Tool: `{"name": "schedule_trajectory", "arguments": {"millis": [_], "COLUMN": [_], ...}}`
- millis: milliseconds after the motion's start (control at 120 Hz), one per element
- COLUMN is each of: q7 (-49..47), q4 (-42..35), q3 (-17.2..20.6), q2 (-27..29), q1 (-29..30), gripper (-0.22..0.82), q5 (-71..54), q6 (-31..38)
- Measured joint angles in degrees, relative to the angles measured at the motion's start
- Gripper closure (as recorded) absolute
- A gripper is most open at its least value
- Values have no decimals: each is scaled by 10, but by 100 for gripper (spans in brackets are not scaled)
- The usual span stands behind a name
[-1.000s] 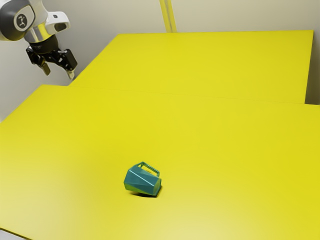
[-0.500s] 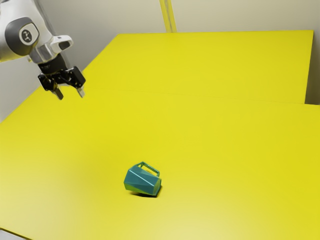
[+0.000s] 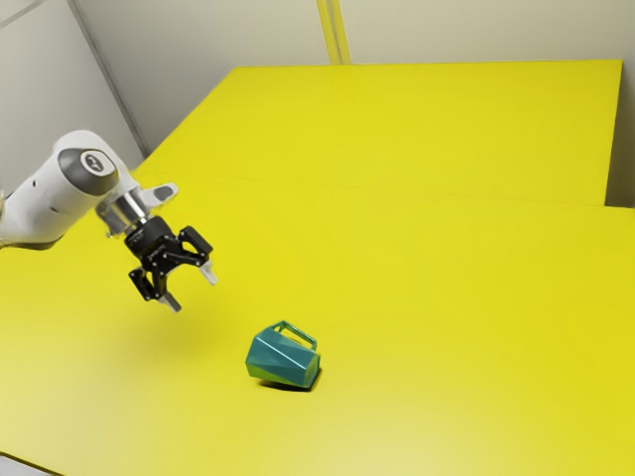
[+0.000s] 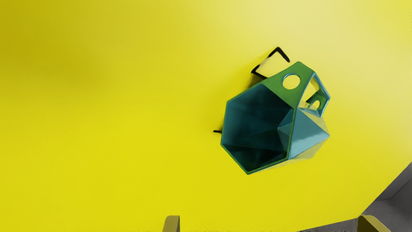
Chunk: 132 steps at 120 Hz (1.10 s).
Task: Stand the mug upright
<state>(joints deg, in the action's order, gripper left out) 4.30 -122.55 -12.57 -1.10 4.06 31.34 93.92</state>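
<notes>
The teal faceted mug (image 3: 284,359) lies on its side on the yellow counter (image 3: 446,317), low centre of the exterior view. The claw (image 3: 193,294), at mid-left, is spread. Likely stiff, light and slick, the mug should grip best with 1 wall pinched near its rim (image 4: 224,122).

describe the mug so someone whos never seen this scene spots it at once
On the nearer yellow table, look past the black gripper toward the exterior view's right. The mug lies there on its side: faceted, with an angular handle, and teal, unlike table or gripper.
</notes>
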Motion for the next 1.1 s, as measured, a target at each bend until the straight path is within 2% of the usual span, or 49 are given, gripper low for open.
{"name": "schedule_trajectory", "arguments": {"millis": [167,358,667,1042,1100], "q7": [0,1,5,7,6], "q4": [1,5,13,17,18], "q3": [4,32,49,76,78], "q2": [-36,-68,-120,-155,-156], "q1": [-10,-22,-22,-24,-24], "gripper": [0,0,0,0,10], "q5": [44,87,127,166,168], "q6": [0,7,29,47,52]}}
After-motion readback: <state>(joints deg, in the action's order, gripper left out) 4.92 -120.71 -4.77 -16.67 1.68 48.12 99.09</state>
